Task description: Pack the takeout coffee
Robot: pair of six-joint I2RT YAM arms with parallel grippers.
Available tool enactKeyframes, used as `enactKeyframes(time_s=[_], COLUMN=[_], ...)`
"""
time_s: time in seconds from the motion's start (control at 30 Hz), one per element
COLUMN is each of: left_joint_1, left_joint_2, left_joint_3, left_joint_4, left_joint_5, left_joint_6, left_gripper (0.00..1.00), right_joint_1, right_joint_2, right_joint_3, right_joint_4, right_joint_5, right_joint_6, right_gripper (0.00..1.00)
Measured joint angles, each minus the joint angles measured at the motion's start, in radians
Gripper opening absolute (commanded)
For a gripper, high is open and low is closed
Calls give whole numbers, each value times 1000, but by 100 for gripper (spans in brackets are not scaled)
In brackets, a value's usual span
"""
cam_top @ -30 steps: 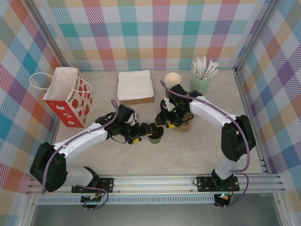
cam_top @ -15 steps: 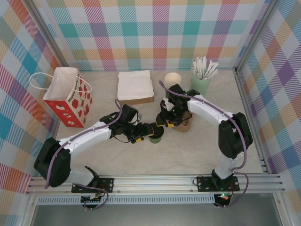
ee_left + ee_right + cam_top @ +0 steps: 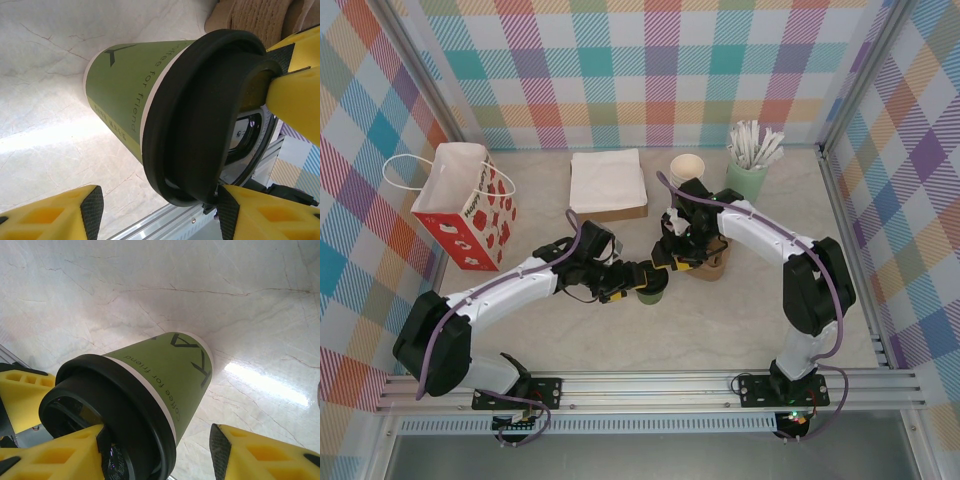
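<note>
White arms [image 3: 490, 296], black joints [image 3: 425, 348], purple cables [image 3: 570, 222], yellow jaws

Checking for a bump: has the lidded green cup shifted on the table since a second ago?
No. The takeout coffee stays put, same spot below the napkin stack's right corner.

takeout coffee [image 3: 651, 295] mostly hidden from above, brown cardboard [image 3: 717, 268] partly under right arm [image 3: 760, 232]

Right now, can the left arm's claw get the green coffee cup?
Probably yes: the left claw is open, one finger at the coffee cup's lid, the other off to the side. The right claw crowds the black lid, though.
</note>
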State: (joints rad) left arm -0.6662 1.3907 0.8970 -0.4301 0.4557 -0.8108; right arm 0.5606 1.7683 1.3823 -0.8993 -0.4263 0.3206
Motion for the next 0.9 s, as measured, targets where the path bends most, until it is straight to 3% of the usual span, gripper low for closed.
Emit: enactKeyframes(time_s=[0.33, 0.57, 0.6, 0.9], left_joint_1=[0, 0, 0, 0], left_joint_2=[0, -34, -54, -319], left_joint_3=[35, 113, 117, 105], left_joint_4=[-50, -100, -109, -166], left_joint_5=[-35, -92, -104, -301], left_joint_6=[24, 57, 67, 108], left_gripper=[72, 75, 77, 90], right_joint_1=[0, 10, 12, 152], right_joint_2=[-18, -120, -136, -161], right_joint_3=[2, 2, 2, 43], right_joint_4=[1, 0, -1, -80], right_joint_5=[55, 109, 119, 248], right_joint_6=[-14, -23, -23, -27], right_gripper=[83, 94, 100, 100])
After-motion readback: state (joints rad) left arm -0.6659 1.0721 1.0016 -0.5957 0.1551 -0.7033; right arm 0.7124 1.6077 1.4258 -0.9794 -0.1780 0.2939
